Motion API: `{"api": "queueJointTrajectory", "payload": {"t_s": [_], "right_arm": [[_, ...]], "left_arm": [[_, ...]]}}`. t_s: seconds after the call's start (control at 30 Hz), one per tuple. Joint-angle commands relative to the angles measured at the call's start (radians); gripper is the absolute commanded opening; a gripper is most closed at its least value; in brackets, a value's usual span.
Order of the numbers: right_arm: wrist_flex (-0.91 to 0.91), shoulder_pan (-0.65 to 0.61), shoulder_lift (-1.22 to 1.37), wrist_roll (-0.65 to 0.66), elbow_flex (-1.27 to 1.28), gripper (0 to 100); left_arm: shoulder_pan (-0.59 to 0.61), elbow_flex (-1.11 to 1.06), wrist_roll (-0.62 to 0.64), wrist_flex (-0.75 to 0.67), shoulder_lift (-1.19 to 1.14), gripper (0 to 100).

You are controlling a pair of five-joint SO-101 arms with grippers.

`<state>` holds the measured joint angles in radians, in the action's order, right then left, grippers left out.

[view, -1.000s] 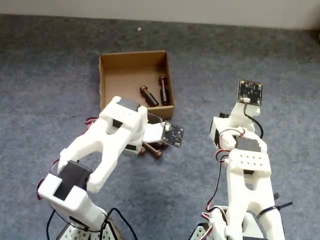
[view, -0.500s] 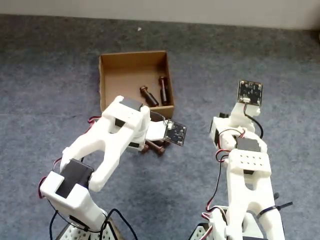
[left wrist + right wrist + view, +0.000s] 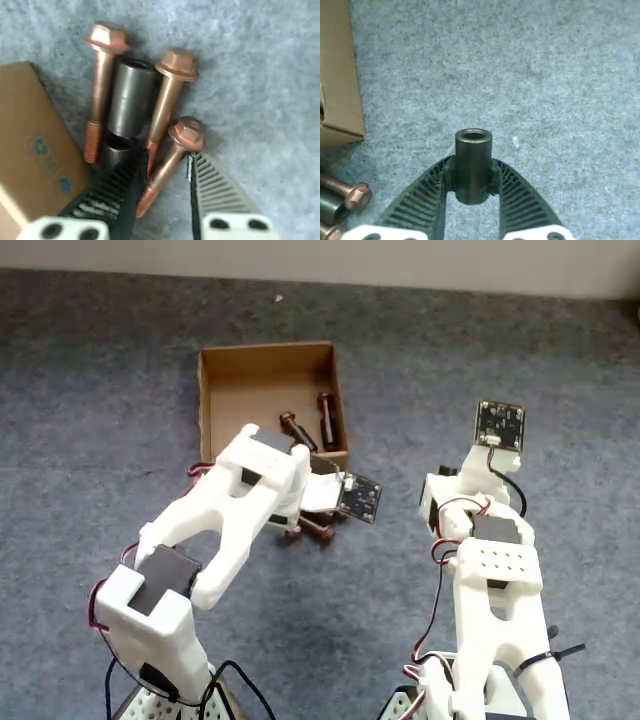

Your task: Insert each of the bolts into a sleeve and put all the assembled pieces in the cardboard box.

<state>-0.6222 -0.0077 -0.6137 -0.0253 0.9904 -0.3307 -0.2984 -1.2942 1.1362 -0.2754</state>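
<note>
Beside the box, the left gripper, jaws parted, straddles a bolt lying lengthwise between them, apparently unclamped.

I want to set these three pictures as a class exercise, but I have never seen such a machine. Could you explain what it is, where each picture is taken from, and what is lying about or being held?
These are two small white robot arms side by side on a grey carpet. One picture looks down from above. The other two come from a camera on each arm's wrist. The left hand is open, with a finger on either side of a copper bolt. That bolt lies beside two more bolts and dark metal sleeves. The right hand grips one sleeve. The cardboard box holds what look like two finished pieces.
</note>
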Motion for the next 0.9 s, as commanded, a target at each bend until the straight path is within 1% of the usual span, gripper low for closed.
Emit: {"api": "queueJointTrajectory", "payload": {"t_s": [0.0,0.2,0.33,0.6,0.67,0.87], "right_arm": [[0.024,0.010,-0.035,0.000,-0.015,0.6],[0.024,0.010,-0.035,0.000,-0.015,0.6],[0.024,0.010,-0.035,0.000,-0.015,0.6],[0.024,0.010,-0.035,0.000,-0.015,0.6],[0.024,0.010,-0.035,0.000,-0.015,0.6],[0.024,0.012,-0.039,0.000,-0.015,0.6]], "left_arm": [[-0.027,0.001,-0.077,0.092,-0.013,14],[-0.102,-0.005,-0.078,0.221,-0.012,6],[-0.125,-0.030,-0.064,0.232,-0.012,4],[-0.111,-0.024,0.064,0.232,-0.004,2],[-0.105,-0.031,0.106,0.232,0.036,0],[-0.047,-0.038,0.270,0.232,0.232,1]]}}
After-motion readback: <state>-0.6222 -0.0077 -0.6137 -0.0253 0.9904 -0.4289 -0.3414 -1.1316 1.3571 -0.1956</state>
